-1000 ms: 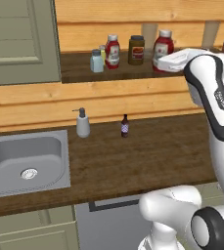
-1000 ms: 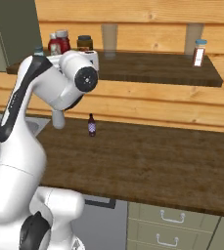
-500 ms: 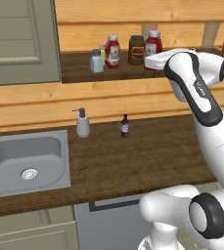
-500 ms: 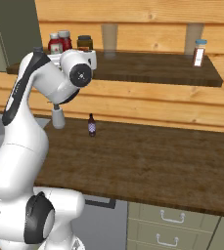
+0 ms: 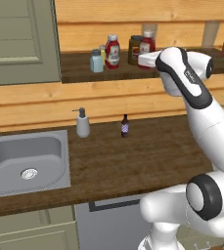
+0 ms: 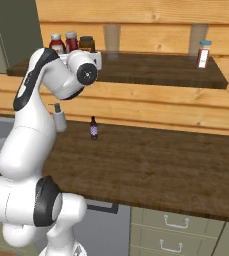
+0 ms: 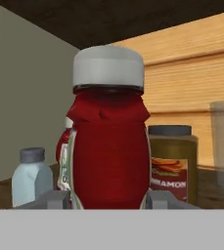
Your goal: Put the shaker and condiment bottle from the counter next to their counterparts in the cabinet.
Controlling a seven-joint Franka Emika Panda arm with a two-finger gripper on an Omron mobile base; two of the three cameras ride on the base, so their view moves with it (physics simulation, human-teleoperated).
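The cabinet (image 5: pixel 79 73), with its dark shelf and grey-green door, stood above the desk (image 5: pixel 133 166), and I had the arm reaching up to shelf level. On the shelf the shaker (image 5: pixel 97 61) was already set down, just beside the counterpart red bottle (image 5: pixel 112 51), with the yellow-green shaker (image 5: pixel 102 51) partly hidden behind them. The condiment bottle (image 7: pixel 109 141) sat between the two fingers (image 7: pixel 52 199) of the tool (image 7: pixel 108 204) in the hand view, upright, its white cap on top; I judged the tool to be pinching it near the base, though contact on the sides was hard to confirm. In the left base view it (image 5: pixel 147 44) showed just beside the dark brown jar (image 5: pixel 135 49). To do this step well, I would carry the bottle level past the jar toward the red counterpart, keep it upright, lower it until its base met the shelf, and only then spread the fingers, drawing straight back so as not to topple the neighbours
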